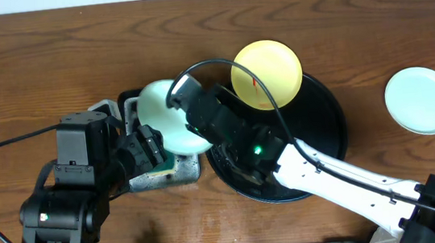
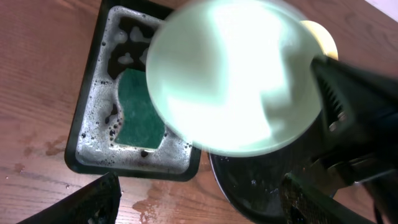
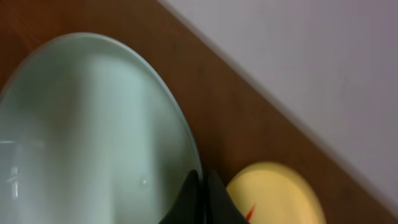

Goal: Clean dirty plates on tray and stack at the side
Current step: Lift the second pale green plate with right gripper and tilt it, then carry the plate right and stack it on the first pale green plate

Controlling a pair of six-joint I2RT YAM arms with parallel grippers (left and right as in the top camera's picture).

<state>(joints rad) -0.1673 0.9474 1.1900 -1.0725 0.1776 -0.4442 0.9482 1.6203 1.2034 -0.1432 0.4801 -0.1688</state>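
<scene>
My right gripper (image 1: 186, 108) is shut on the rim of a pale mint-green plate (image 1: 165, 120), held tilted above the small rectangular sponge tray (image 2: 93, 118); the same plate fills the left wrist view (image 2: 233, 78) and the right wrist view (image 3: 87, 137), with the right gripper's fingertips (image 3: 202, 186) pinching its edge. A pale yellow plate (image 1: 267, 74) with a red smear rests on the far rim of the large round black tray (image 1: 325, 138). A second mint-green plate (image 1: 422, 100) lies on the table at the right. My left gripper (image 2: 199, 199) is open and empty beside the held plate.
The rectangular tray holds a green sponge (image 2: 140, 112) in soapy foam. A wet patch (image 2: 158, 199) lies on the wooden table in front of it. A black cable (image 1: 220, 69) loops over the right arm.
</scene>
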